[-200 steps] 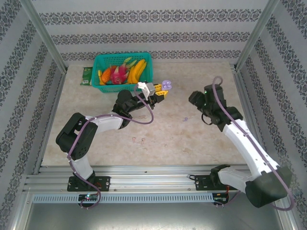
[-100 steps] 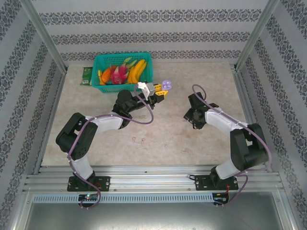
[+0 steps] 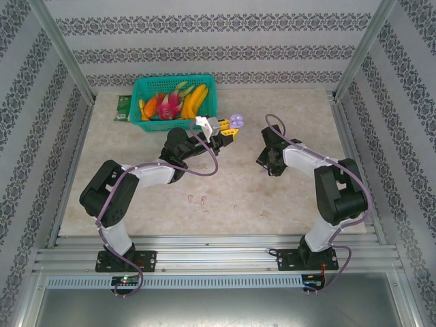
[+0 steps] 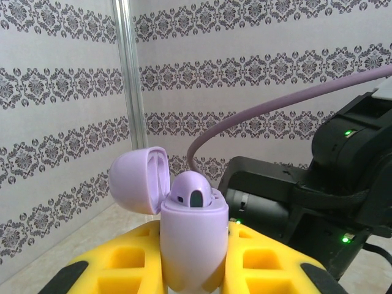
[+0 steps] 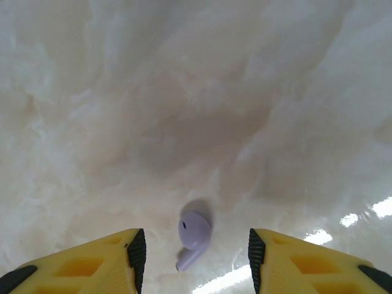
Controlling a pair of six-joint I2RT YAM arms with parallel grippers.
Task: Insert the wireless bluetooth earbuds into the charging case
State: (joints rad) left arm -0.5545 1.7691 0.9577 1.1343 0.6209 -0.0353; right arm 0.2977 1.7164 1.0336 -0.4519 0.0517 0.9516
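My left gripper (image 4: 195, 272) is shut on the body of a pale purple charging case (image 4: 195, 242), held upright above the table with its lid (image 4: 138, 180) flipped open. One purple earbud (image 4: 191, 191) sits in the case. In the top view the case (image 3: 236, 122) pokes out of the left gripper (image 3: 227, 133) near the basket. A second purple earbud (image 5: 193, 233) lies on the table between the open fingers of my right gripper (image 5: 195, 248), touching neither pad. The right gripper (image 3: 266, 165) points down at mid-table. A few pale pink marks show on the table nearer the arm bases.
A teal basket (image 3: 204, 83) with bananas and other fruit stands at the back left, a green packet (image 3: 123, 107) beside it. The right arm's black body (image 4: 343, 184) looms close behind the case in the left wrist view. Metal frame posts stand at the table corners.
The right arm has folded in from the right and dropped its gripper down over the purple earbud on the table. The left arm and the case have stayed still.
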